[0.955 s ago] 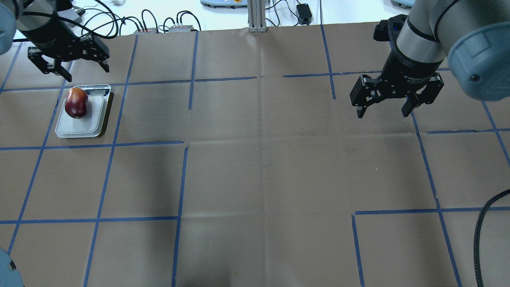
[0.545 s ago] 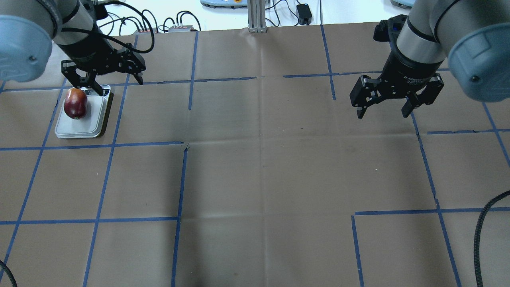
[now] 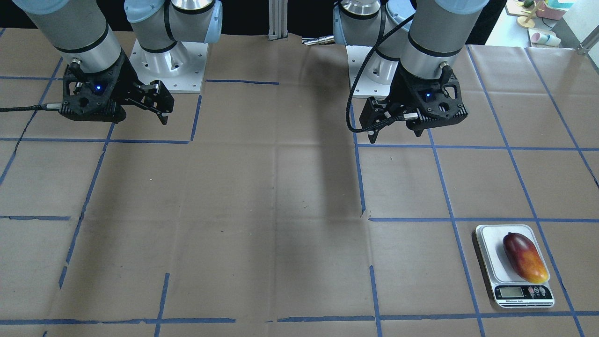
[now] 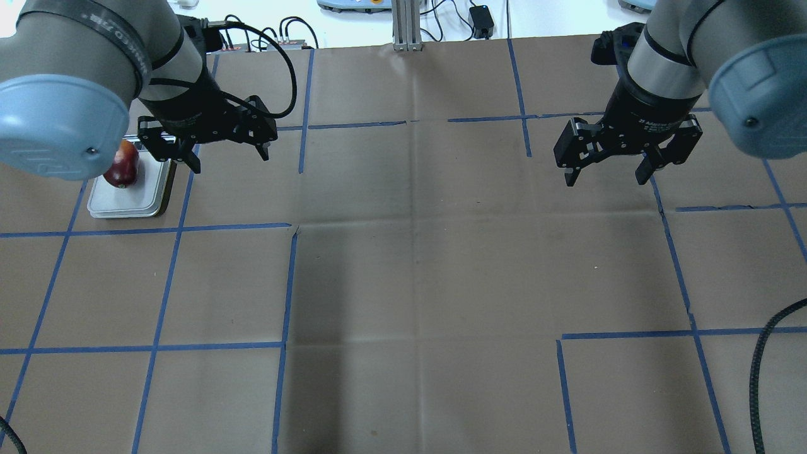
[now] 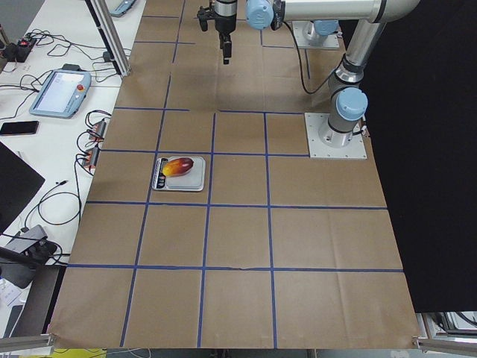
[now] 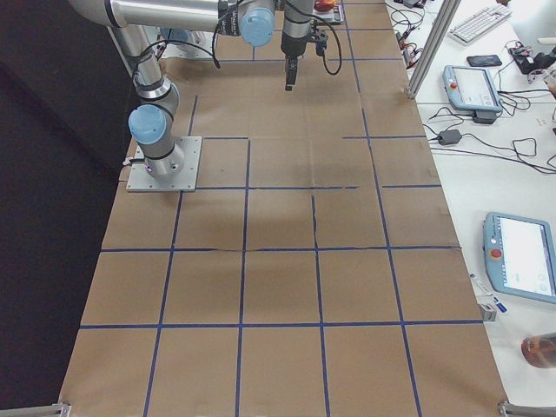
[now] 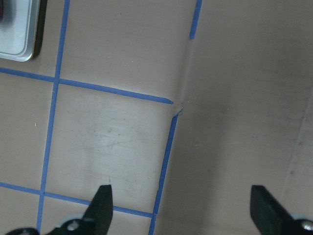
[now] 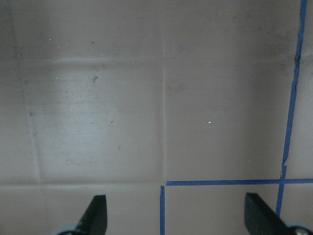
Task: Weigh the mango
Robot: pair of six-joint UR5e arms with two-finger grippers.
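Note:
The mango [image 3: 525, 258], dark red fading to orange-yellow, lies on the white scale [image 3: 486, 248] near its display. In the overhead view the left arm hides part of the mango [image 4: 123, 167] on the scale [image 4: 129, 205]. My left gripper [image 4: 230, 161] is open and empty, above the table just right of the scale and clear of it. It also shows in the front view [image 3: 394, 135] and the left wrist view [image 7: 181, 205]. My right gripper [image 4: 605, 181] is open and empty, far off on the right side; the right wrist view [image 8: 173, 210] shows only paper under it.
Brown paper with blue tape lines [image 4: 290, 284] covers the table. A corner of the scale [image 7: 14, 39] shows at the top left of the left wrist view. Cables and boxes [image 4: 277, 38] lie beyond the far edge. A black cable [image 4: 760, 372] hangs at the right.
My left gripper has moved from behind the scale to its right, toward the table's middle. It stays open. The mango stays on the scale. The right arm has not moved.

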